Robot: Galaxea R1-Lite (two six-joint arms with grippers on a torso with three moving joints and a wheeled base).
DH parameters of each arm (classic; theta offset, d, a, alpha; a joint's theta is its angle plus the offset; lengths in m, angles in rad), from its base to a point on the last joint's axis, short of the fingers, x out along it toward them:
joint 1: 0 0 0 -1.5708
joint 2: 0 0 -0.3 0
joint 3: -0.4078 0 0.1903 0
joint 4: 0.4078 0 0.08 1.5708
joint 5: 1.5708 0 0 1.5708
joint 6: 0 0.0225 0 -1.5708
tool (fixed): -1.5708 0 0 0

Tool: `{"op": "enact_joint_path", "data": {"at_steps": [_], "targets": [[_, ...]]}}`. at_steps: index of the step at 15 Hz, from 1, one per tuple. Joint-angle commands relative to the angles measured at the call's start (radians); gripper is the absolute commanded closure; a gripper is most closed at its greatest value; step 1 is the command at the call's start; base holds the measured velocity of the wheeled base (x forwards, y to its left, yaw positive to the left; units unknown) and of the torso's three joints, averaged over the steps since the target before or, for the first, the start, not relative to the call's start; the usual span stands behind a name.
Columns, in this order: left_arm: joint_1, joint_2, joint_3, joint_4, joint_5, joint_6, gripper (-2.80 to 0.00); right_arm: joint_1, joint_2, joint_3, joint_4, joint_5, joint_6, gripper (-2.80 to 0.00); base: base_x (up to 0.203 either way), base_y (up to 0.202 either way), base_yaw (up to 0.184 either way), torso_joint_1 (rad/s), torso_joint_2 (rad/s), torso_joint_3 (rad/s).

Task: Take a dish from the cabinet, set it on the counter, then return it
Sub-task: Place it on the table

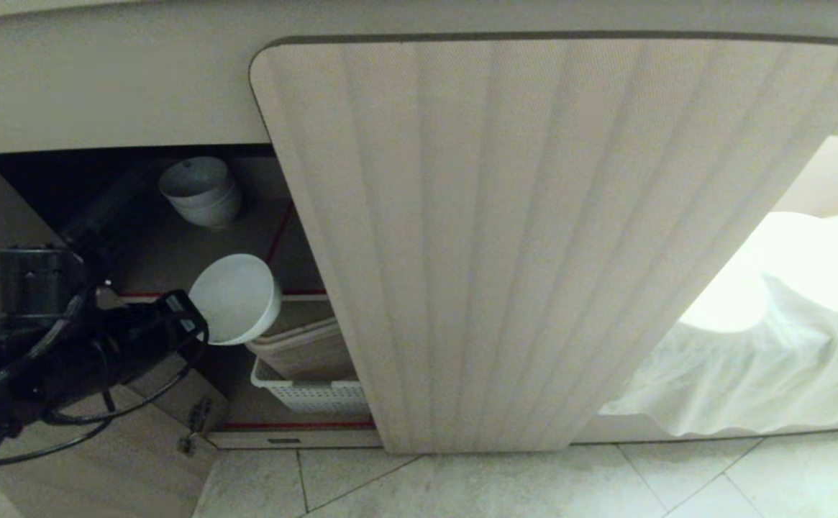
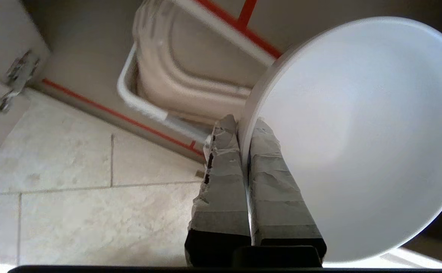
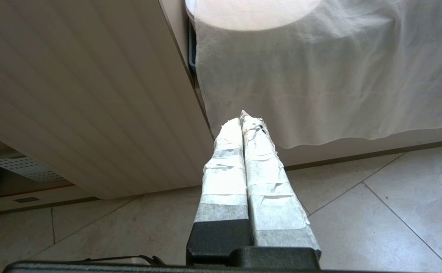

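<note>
- The left hand (image 1: 187, 311) is seen at the mouth of the cabinet (image 1: 174, 244), left of the ribbed door (image 1: 534, 237), which is taken here as the landmark. Its 2 taped fingers (image 2: 221, 167) are pinched narrowly on the rim of the dish (image 1: 235, 298), 1 finger inside the bowl and 1 outside.
- The dish, a plain white bowl, is held tilted on edge, clear of the shelf, just left of the ribbed door and above the white slotted basket (image 1: 311, 388).
- A stack of similar bowls (image 1: 201, 191) is left standing deeper in the cabinet, above and behind the held dish, also left of the door.
- The step in hand is judged to be either the carry out of the cabinet or the return into it; which of the 2 cannot be told from these views alone. The shelf surface is visible.
- Whichever it is, the next move calls for a steady rim grip, clearance from the ribbed door's edge and the red-edged shelf (image 1: 296, 293), and a levelling of the dish before it is set down.
- The right hand (image 3: 242, 119) is parked right of the ribbed door, low over the tiled floor (image 3: 357, 212) near a white cloth (image 3: 319, 76), its fingers pressed together on nothing.
</note>
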Motion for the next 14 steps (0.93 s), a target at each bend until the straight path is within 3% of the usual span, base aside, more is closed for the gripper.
{"op": "enact_joint_path", "data": {"at_steps": [1, 8, 14], "targets": [[-0.001, -0.053, 0.049, -0.003, 0.0, -0.003, 0.0, 0.0, 0.001, 0.0, -0.001, 0.0, 0.001, 0.0, 0.0, 0.0, 0.0, 0.0, 0.0, 0.0], [-0.044, -0.232, 0.196, 0.013, -0.002, 0.002, 0.0, 0.0, 0.001, 0.0, -0.001, 0.0, 0.001, 0.0, 0.0, 0.0, 0.0, 0.0, 0.0, 0.0], [-0.139, -0.432, 0.265, 0.155, 0.0, 0.004, 0.0, 0.0, 0.001, 0.0, -0.001, 0.0, 0.001, 0.0, 0.0, 0.0, 0.0, 0.0, 0.0, 0.0]]}}
